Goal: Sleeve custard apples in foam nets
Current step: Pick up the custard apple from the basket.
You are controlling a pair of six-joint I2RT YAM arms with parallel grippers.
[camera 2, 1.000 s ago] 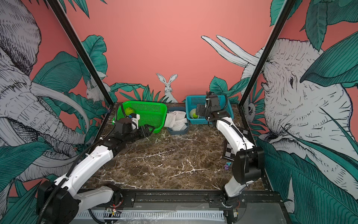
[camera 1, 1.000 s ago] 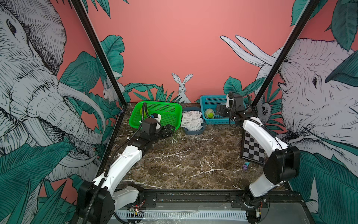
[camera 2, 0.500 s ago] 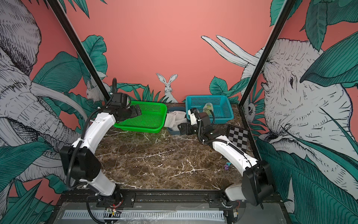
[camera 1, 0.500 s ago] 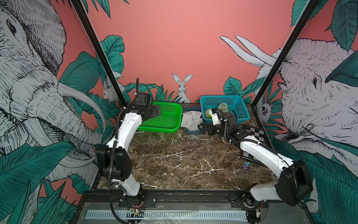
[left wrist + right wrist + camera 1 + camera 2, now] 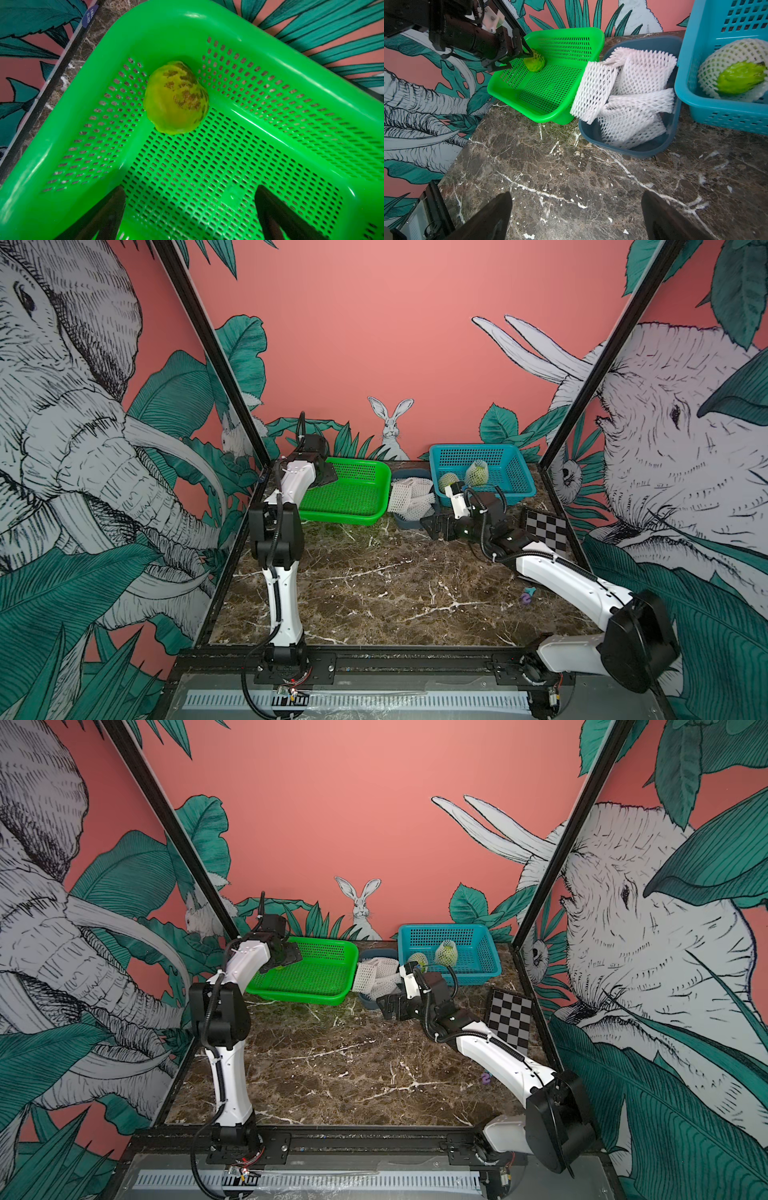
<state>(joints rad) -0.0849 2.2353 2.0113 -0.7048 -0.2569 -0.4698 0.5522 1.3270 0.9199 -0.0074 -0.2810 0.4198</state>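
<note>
The left tool (image 5: 190, 188) is spread wide and pinches nothing. It reaches into the green basket (image 5: 187, 31), and a bare custard apple (image 5: 176, 97) lies straight ahead of the gap between its fingers, tucked into the basket's corner where two walls meet. In the left wrist view the fruit sits clear of the fingertips. In the right wrist view the tips look just beside it, and whether one touches it cannot be told. The fruit is rounded and yellow-green, with brown scaly patches over its upper side.

The right tool (image 5: 576, 194) is likewise spread and empty, low over the bare marble tabletop (image 5: 571, 166). Ahead of it stands a grey-blue tub (image 5: 643, 151) heaped with foam nets (image 5: 629, 99). These are white, flattened sleeves of diamond mesh, and one leans out over the rim toward the green basket. Just beside the tub, on the side away from the green basket, a blue basket (image 5: 720, 118) holds two sleeved custard apples (image 5: 477, 472). Each is wrapped in white net, with lime-green bumpy skin showing at the open end. Both lie behind the right tool's wrist in both top views, well apart from its fingers.
</note>
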